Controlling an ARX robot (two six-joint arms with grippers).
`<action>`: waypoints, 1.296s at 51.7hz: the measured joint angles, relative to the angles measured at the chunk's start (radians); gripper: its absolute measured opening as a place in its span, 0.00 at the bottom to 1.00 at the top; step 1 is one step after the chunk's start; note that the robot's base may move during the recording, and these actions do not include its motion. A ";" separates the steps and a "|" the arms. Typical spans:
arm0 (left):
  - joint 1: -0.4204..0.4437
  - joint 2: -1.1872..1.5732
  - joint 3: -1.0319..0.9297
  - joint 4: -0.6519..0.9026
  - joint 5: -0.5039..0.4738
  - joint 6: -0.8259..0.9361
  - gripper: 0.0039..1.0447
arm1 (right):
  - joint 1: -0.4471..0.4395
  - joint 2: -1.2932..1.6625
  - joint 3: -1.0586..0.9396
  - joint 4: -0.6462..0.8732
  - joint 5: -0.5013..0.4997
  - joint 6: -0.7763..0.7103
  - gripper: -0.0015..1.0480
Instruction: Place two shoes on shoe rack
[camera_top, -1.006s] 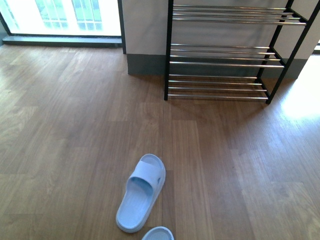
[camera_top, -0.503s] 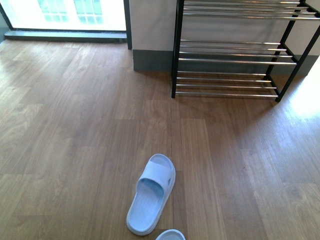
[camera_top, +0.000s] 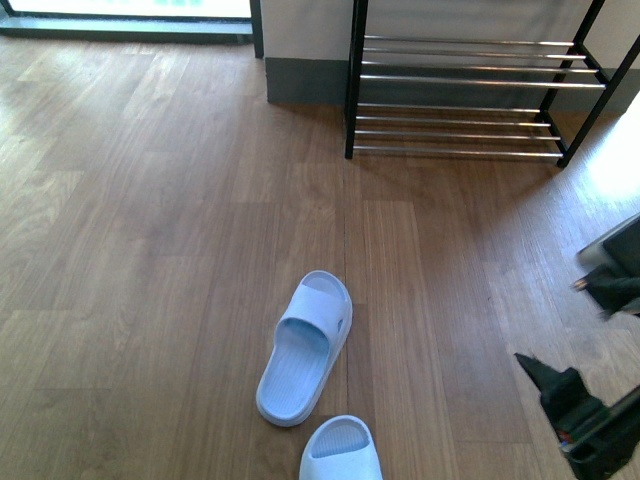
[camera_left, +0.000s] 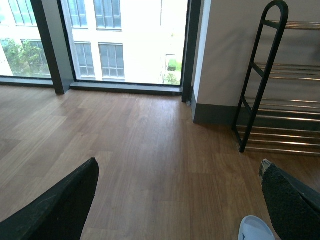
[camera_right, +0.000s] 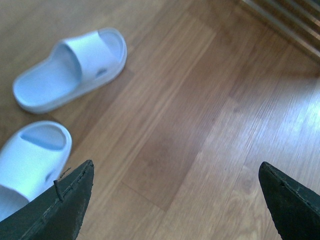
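Two pale blue slides lie on the wood floor. One slide (camera_top: 304, 348) rests in the near middle, and its mate (camera_top: 340, 450) sits just nearer at the bottom edge. Both show in the right wrist view, the whole slide (camera_right: 70, 67) and the nearer slide (camera_right: 32, 155). The shoe rack (camera_top: 465, 95), black framed with silver rods, stands against the far wall to the right. My right gripper (camera_top: 600, 350) is open at the right edge, over bare floor and apart from the slides. My left gripper (camera_left: 180, 172) is open, with a slide's toe (camera_left: 255, 230) by one finger.
A grey wall base (camera_top: 305, 80) runs left of the rack. A window sill (camera_top: 125, 28) lines the far left. Bare wood floor (camera_top: 150, 250) spreads on the left and between the slides and the rack. A sunlit patch (camera_top: 615, 165) lies at the right.
The front view has tilted down: the rack slid up the picture and the slides sit higher, the second one showing more. My right gripper has come into view at the right edge.
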 joint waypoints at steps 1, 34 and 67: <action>0.000 0.000 0.000 0.000 0.000 0.000 0.91 | 0.000 0.078 0.018 0.033 0.011 -0.013 0.91; 0.000 0.000 0.000 0.000 0.000 0.000 0.91 | 0.116 1.019 0.378 0.041 -0.088 -0.163 0.91; 0.000 0.000 0.000 0.000 0.000 0.000 0.91 | 0.222 1.128 0.517 0.075 -0.166 0.360 0.91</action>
